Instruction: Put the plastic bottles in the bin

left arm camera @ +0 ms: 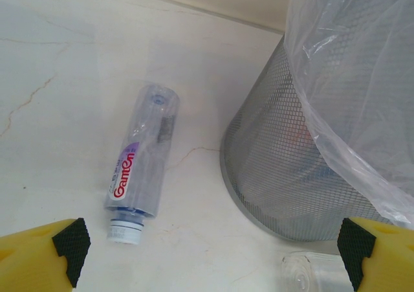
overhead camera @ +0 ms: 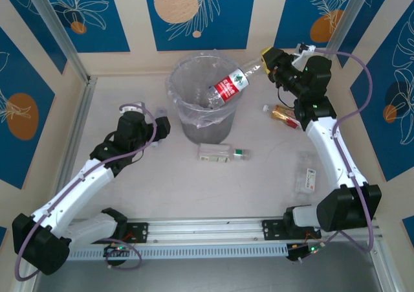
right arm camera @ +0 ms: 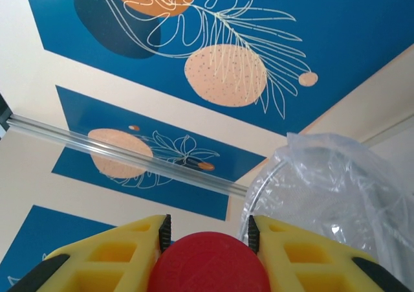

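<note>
From above, the right gripper (overhead camera: 266, 62) is clamped on the neck end of a red-labelled bottle (overhead camera: 229, 85), held slanted with its base already past the rim of the bin (overhead camera: 178, 78); that tilt looks chosen so the bottle will slide in base first when let go. The left gripper (overhead camera: 159, 121) hangs low just left of the bin, jaws spread wide and holding nothing, seemingly lined up for its own pick. Counting bottles in this view gives four: the held one, a green-capped bottle (overhead camera: 223, 153) lying just in front of the bin, a brownish bottle (overhead camera: 283, 114) beside the right arm, and a clear flattened bottle (overhead camera: 305, 174) further right on the table (overhead camera: 162, 188). The left wrist camera adds a fifth, a purple-labelled bottle (left arm camera: 142, 153) lying on its side near the mesh wall of the bin (left arm camera: 278, 169), between the wide-open yellow fingers (left arm camera: 39, 256); the end of one more clear bottle (left arm camera: 310, 272) shows at the bottom edge, probably the green-capped one. The right wrist camera looks upward: a red cap (right arm camera: 207, 266) sits pinched between the closed fingers (right arm camera: 110, 253), with the bin's plastic liner (right arm camera: 330, 182) just beyond
</note>
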You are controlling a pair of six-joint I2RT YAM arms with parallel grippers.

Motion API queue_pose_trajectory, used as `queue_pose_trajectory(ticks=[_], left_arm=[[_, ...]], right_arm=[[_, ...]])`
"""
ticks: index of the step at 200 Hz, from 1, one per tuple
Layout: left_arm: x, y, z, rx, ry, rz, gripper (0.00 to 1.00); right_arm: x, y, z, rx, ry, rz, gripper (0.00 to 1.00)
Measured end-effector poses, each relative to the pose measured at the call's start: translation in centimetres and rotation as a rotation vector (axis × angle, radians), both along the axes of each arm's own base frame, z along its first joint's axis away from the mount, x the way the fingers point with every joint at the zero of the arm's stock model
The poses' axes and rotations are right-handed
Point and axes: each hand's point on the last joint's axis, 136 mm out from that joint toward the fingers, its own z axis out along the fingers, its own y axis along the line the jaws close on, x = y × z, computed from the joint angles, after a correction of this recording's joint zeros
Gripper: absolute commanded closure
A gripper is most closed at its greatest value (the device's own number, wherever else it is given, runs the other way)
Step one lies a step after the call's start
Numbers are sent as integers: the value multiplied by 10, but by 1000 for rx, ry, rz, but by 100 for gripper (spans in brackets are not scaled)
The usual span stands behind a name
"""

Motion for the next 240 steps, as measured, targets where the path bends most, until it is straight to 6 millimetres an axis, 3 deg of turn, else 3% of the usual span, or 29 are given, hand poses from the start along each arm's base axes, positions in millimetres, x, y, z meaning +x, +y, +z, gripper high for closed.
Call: queue_pose_trajectory(ticks=[41, 82, 129, 154, 200, 240], left_arm=[[-4, 3, 4, -3, -5, 2, 0], [-6, 4, 7, -6, -13, 3, 0], [-6, 4, 6, -5, -9, 3, 0], [-6, 4, 6, -5, -9, 3, 0], [-6, 5, 6, -8, -8, 5, 0], [-7, 5, 4, -10, 1, 10, 0]], right_arm=[[23, 1, -12, -51, 6, -37, 100], [33, 12, -16, -255, -62, -92, 100], [33, 48, 5, -567, -217, -77, 100], [37, 73, 4, -732, -285, -47, 100], [55, 114, -36, -1010, -280, 32, 98], [65, 132, -71, -1168, -233, 74, 91]])
